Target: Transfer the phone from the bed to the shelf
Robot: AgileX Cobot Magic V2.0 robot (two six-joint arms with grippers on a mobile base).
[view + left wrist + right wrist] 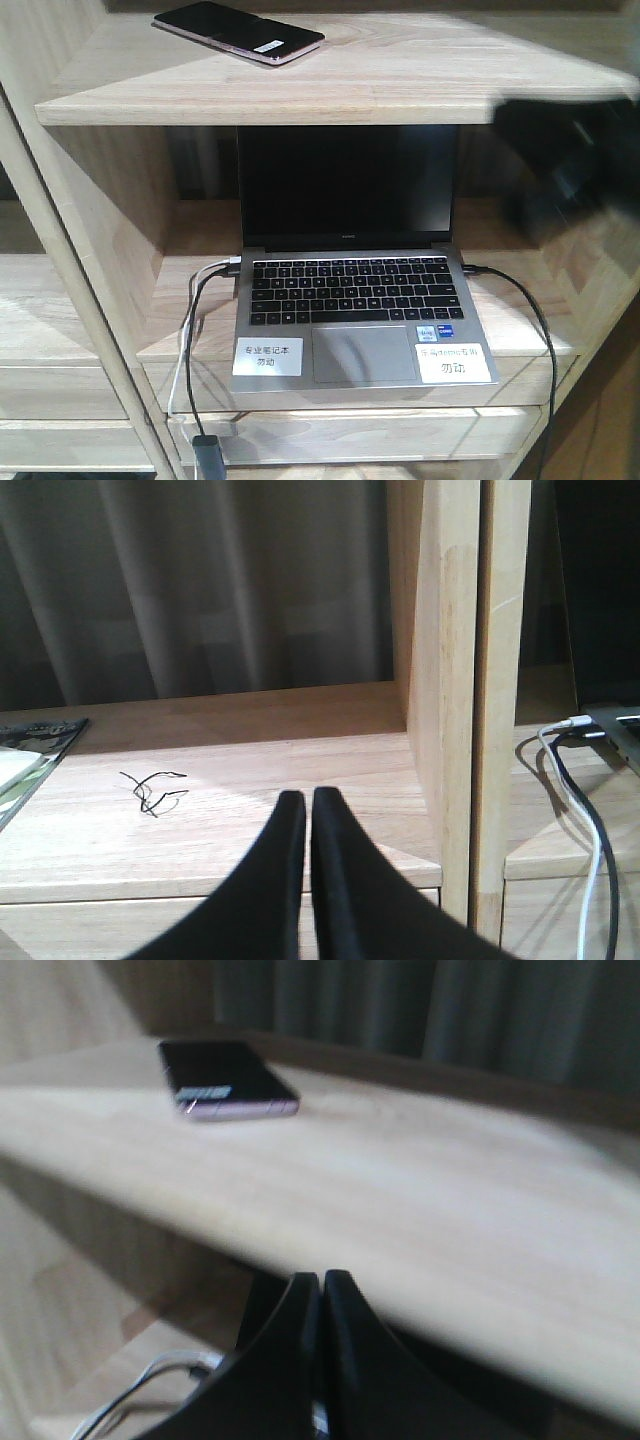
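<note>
The phone, a glossy black slab with a pinkish rim and a small white sticker, lies flat on the upper shelf at its left end; the right wrist view shows the phone far up on the left of that board. My right gripper is shut and empty, just below the shelf's front edge, well away from the phone. A dark blur at the right of the front view is the right arm. My left gripper is shut and empty over a lower side shelf. The bed is out of view.
An open silver laptop with black screen stands on the middle shelf, black and white cables hanging off its left side and a black cable off its right. A tangle of thin black wire and a magazine corner lie on the left shelf. An upright wooden divider stands right of the left gripper.
</note>
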